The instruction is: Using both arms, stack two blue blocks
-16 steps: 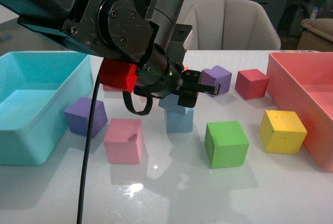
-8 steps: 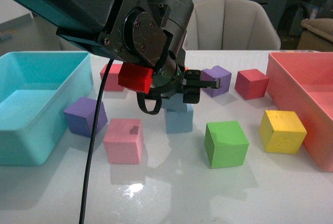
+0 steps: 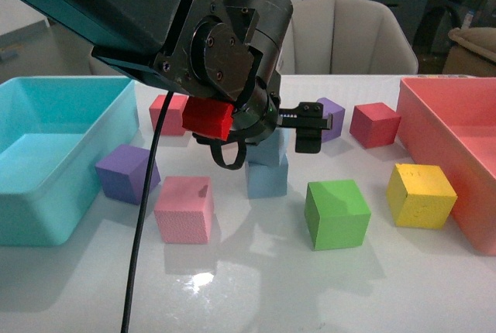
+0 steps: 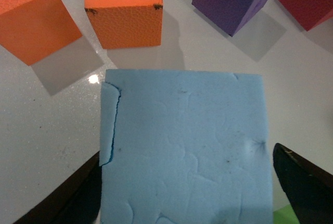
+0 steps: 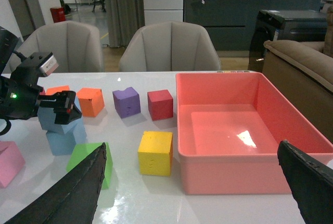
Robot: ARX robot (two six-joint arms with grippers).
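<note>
My left gripper [image 4: 186,153] stands wide open around the top blue block [image 3: 273,151], which rests a little askew on the lower blue block [image 3: 267,180] at the table's [image 3: 232,294] middle, my right gripper [image 5: 192,145] wide and empty, so I judge only backing away remains.

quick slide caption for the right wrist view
Left gripper at the upper blue block, set askew on the lower blue block, pink bin alongside.

Two blue blocks [image 5: 54,121] [image 5: 62,141], two purple cubes [image 3: 126,172] [image 3: 335,110], two bins [image 3: 46,209] [image 5: 234,174]
</note>
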